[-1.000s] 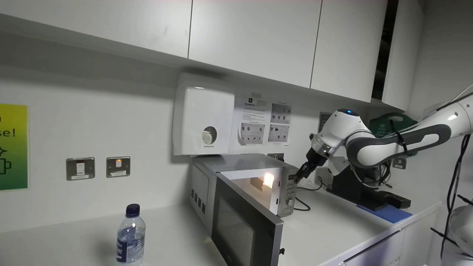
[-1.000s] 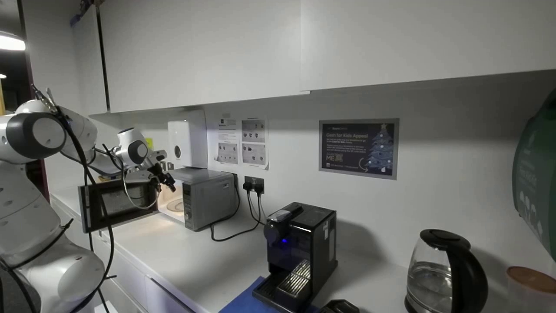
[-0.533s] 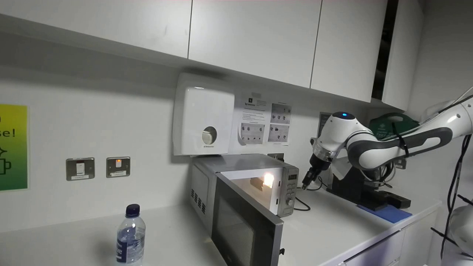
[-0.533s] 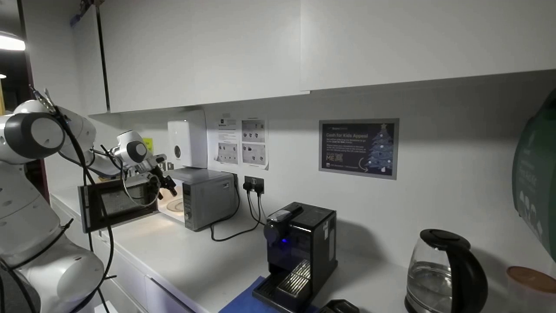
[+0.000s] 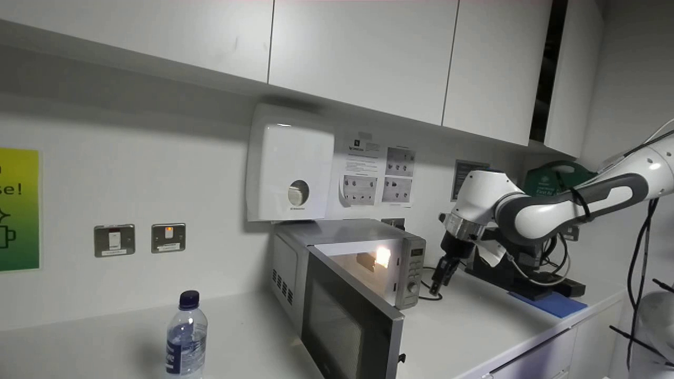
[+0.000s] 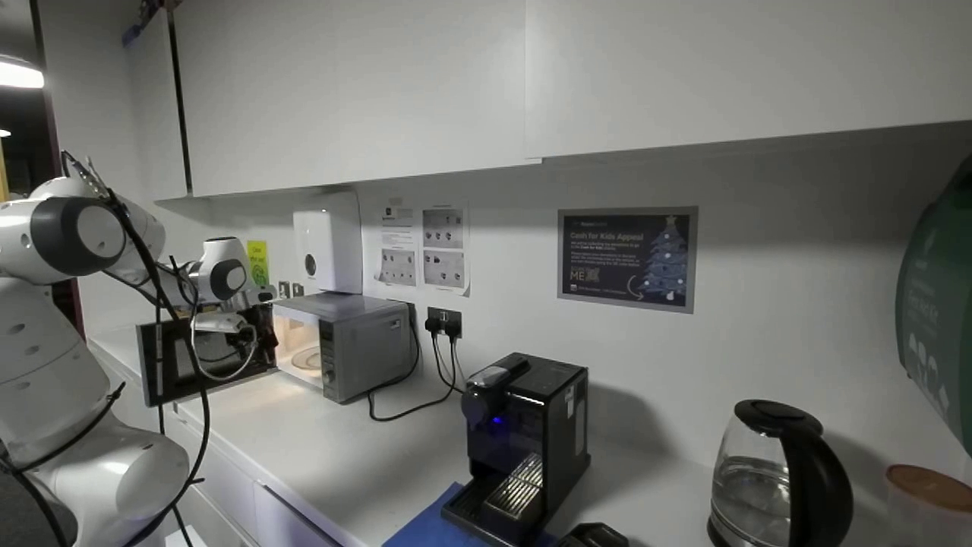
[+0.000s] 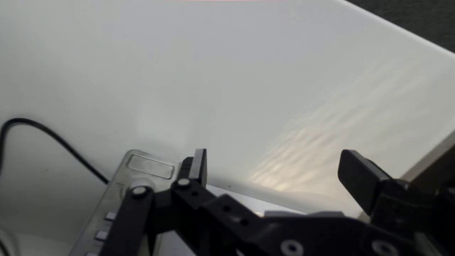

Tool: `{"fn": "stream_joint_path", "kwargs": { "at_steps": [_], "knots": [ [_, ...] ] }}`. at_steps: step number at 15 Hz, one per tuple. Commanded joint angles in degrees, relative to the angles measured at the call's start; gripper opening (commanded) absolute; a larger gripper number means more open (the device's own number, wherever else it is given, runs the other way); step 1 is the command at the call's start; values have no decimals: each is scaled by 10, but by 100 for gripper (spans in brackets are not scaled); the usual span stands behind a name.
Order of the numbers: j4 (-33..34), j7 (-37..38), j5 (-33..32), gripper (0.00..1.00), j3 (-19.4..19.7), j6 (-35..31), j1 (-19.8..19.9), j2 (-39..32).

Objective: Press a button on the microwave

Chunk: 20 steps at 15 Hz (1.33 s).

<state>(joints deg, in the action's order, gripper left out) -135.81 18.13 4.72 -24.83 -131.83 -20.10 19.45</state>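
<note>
Wrist view: one empty tool (image 7: 273, 161), two fingers (image 7: 201, 165) wide apart, near one microwave (image 7: 151, 166), three buttons (image 7: 101, 235) in sight

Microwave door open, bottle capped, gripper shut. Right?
Not quite: the gripper is open; the wrist view shows its fingers well apart. The microwave door is open and the bottle capped, as you say.

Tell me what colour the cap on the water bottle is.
The cap is dark blue, and it shows best in an exterior view.
</note>
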Motion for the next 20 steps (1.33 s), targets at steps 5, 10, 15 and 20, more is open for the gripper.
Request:
{"fn": "stream_joint_path", "kwargs": {
  "at_steps": [5,10,15,20],
  "knots": [
    [0,-164,190,100,44,-93,-68,-23],
    [-2,-141,99,100,28,-52,-33,-17],
    [-8,-57,-7,82,22,17,-3,2],
    [2,-5,-42,45,10,66,-2,1]
  ]
}}
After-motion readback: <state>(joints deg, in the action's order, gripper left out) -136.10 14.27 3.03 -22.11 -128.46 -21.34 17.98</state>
